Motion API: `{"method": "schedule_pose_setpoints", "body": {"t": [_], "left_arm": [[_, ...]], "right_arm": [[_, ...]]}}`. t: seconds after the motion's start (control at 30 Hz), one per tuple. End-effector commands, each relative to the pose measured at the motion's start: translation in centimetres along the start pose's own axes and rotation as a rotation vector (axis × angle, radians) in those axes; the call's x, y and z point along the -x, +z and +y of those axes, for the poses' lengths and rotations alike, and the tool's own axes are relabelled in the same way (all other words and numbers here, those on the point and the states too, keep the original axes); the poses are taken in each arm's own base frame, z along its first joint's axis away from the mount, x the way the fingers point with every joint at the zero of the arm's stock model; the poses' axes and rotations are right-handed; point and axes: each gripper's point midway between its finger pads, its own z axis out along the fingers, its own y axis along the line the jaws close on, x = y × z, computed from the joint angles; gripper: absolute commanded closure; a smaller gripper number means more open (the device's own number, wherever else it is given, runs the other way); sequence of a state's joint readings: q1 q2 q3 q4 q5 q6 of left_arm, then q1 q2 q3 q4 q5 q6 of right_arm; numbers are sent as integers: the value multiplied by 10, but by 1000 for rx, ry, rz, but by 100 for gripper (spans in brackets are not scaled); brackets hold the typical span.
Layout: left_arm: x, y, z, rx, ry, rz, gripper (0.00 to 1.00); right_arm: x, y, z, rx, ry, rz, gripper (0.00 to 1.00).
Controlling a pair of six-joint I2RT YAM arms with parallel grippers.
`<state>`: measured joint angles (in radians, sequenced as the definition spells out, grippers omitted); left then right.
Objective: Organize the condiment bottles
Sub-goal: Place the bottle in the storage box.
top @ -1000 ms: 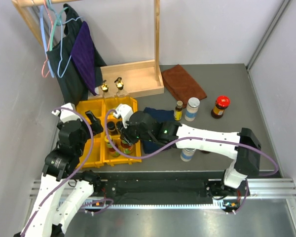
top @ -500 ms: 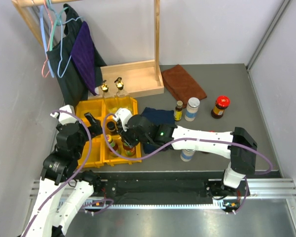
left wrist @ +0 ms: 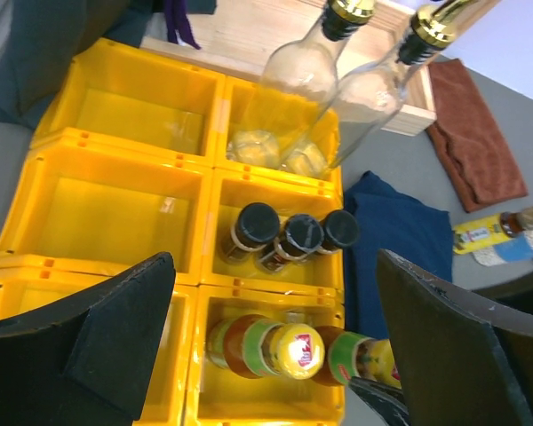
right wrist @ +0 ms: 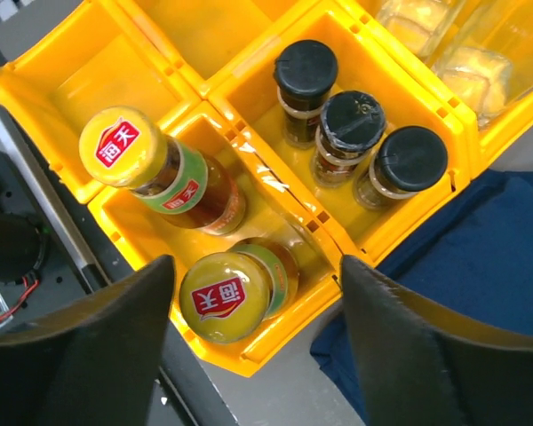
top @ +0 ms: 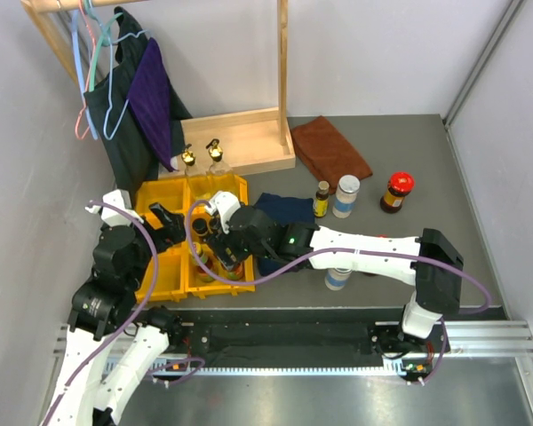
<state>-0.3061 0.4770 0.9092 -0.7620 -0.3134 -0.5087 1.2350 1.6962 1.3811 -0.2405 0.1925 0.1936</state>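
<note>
Yellow plastic bins [top: 167, 275] fill the bench's [top: 480, 222] left side in the overhead view. The right claw [top: 220, 238] is over a near compartment and the left claw [top: 164, 224] is just beside it. A red-lidded jar [top: 397, 192], a white-lidded jar [top: 346, 196] and a small brown bottle [top: 322, 199] stand close together on the bench. From the left wrist, that claw hangs wide, gripping nothing, above three black-capped bottles [left wrist: 289, 235] and two gold-topped clear bottles [left wrist: 306, 71]. From the right wrist, the fingers stand spread, clear of the yellow-capped sauce bottles [right wrist: 224, 297] upright in the near bin. These are probably glass: stiff, smooth, breakable and fairly heavy, best gripped just under the cap.
</note>
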Motion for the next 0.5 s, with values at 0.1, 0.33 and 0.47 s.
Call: {"method": "schedule_pose_setpoints", "body": {"t": [0.1, 0.33, 0.47], "left_arm": [[17, -6, -29, -123, -60, -20, 1], [39, -19, -54, -230, 11, -18, 1], [42, -39, -98, -483, 88, 27, 1]], "right_arm": [[51, -32, -1, -22, 59, -150, 1], [72, -69, -11, -52, 92, -211, 1], [73, -101, -36, -173, 224, -229, 1]]}}
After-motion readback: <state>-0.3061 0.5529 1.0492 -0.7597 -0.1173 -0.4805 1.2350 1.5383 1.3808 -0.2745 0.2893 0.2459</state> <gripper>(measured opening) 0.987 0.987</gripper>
